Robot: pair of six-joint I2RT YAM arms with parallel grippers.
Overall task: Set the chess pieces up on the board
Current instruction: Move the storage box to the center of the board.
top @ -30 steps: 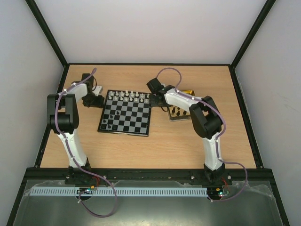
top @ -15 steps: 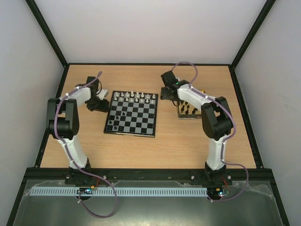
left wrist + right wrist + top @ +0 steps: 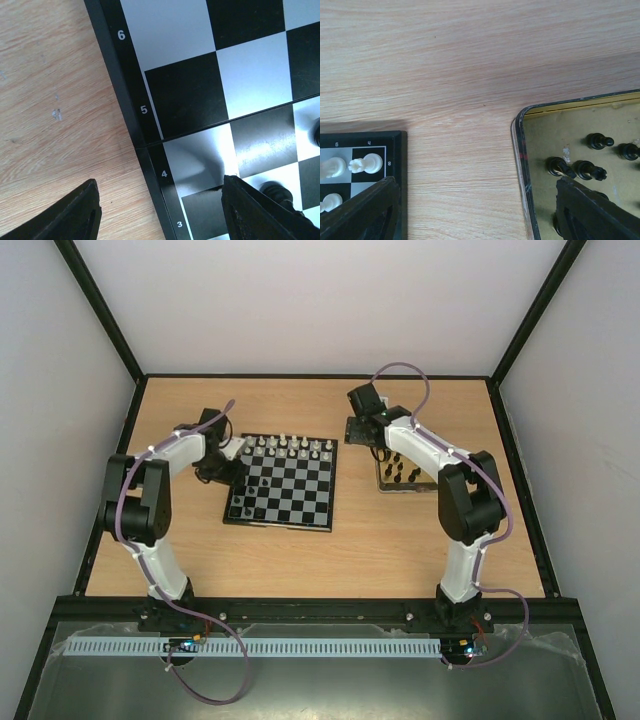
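- Black and silvery-grey checks inside a thin black rim: that is your board (image 3: 276,525), lying on the wooden table (image 3: 200,560) nearer its far edge, between the two arms.
- White chessmen (image 3: 290,447) crowd the board's far edge. A few black chessmen (image 3: 238,502) stand near its left edge.
- More black pieces (image 3: 585,170) sit in the yellow-lined tin (image 3: 519,150), near the board's right edge.
- Your left gripper (image 3: 160,182) straddles the board's left edge with its fingers spread and nothing between them.
- Your right gripper (image 3: 475,200) hangs over bare wood between the board's far right corner and the tin, fingers wide apart and empty.
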